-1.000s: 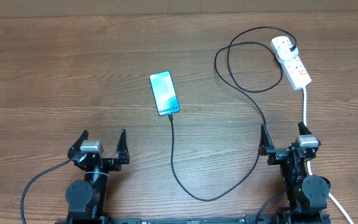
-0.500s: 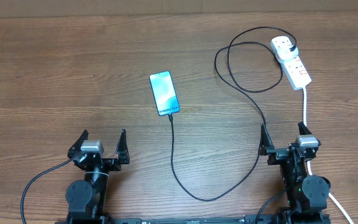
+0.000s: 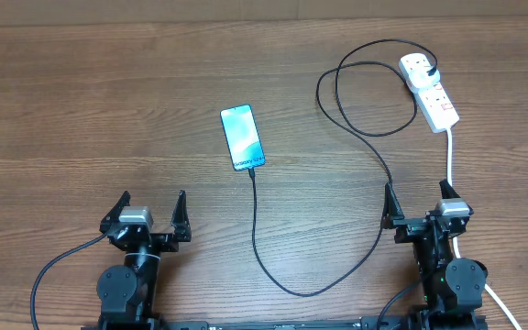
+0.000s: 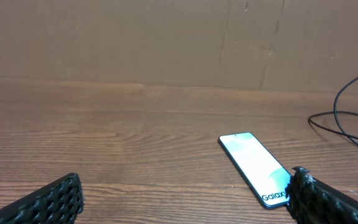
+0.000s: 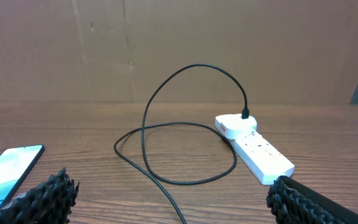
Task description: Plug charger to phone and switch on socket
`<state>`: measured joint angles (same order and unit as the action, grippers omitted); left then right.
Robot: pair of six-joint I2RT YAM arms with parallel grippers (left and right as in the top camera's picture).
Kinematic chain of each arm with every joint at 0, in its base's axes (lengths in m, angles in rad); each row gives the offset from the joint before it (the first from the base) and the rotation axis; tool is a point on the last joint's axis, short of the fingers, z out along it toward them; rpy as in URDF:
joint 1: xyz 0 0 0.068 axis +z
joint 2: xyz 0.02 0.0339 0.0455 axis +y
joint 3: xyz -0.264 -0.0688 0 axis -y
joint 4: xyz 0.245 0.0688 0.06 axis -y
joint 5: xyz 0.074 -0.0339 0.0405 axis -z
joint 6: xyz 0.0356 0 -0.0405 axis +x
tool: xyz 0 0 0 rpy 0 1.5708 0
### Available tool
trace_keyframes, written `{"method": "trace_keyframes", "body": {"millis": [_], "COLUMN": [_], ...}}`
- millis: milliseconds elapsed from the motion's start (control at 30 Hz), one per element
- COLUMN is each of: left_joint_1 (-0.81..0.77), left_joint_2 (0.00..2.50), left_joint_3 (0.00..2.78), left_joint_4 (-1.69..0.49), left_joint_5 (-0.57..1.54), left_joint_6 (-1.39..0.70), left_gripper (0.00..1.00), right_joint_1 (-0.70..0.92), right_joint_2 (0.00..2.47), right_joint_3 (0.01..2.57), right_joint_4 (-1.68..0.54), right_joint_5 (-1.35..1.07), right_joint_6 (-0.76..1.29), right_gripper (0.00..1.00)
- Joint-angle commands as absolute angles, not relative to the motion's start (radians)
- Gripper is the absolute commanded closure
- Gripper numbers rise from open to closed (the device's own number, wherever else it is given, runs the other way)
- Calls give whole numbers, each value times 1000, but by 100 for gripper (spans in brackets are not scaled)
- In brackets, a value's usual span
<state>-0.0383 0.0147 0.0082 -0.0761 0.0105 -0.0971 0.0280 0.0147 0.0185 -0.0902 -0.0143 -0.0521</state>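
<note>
Left pincer (image 3: 153, 197) and right pincer (image 3: 417, 194) both sit at the near edge of the counter (image 3: 81, 110), jaws spread wide apart, nothing in either one.

Closest to them is the low loop of the charger (image 3: 255, 229). The black cable sags toward the near edge between the two arms, then climbs right past the inner finger of the right pincer, well below it. That's the bit that worries me: if that arm heads out to the strip too low, it could hook the cable and tug the tip or drag the whole handset.

Further out, mid-counter, the phone (image 3: 242, 137) lies flat, screen up and lit. The cable tip meets its near end, but from above I can't tell if it's properly seated or just touching.

Farthest, back right, is the socket (image 3: 434, 96), with the charger's plug end at its far outlet and the white cord (image 3: 450, 156) running back beside the right arm. The strip looks light, so an off-centre poke at the switch would probably just shove it along.
</note>
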Motion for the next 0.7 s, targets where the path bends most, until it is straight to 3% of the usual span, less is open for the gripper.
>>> {"method": "trace_keyframes", "body": {"millis": [0,667], "left_joint_1": [-32,-32], "left_joint_2": [4,4], "left_joint_3": [5,5], "left_joint_4": [-78,-78], "left_joint_5": [4,4], "left_joint_6": [-74,-74], "left_gripper": [0,0], "right_joint_1": [33,34], "right_joint_2": [3,3], "right_joint_3": [8,8], "right_joint_4": [-84,-81], "right_joint_5": [-5,-57], "right_joint_6": [-53,31], "right_gripper": [0,0]}}
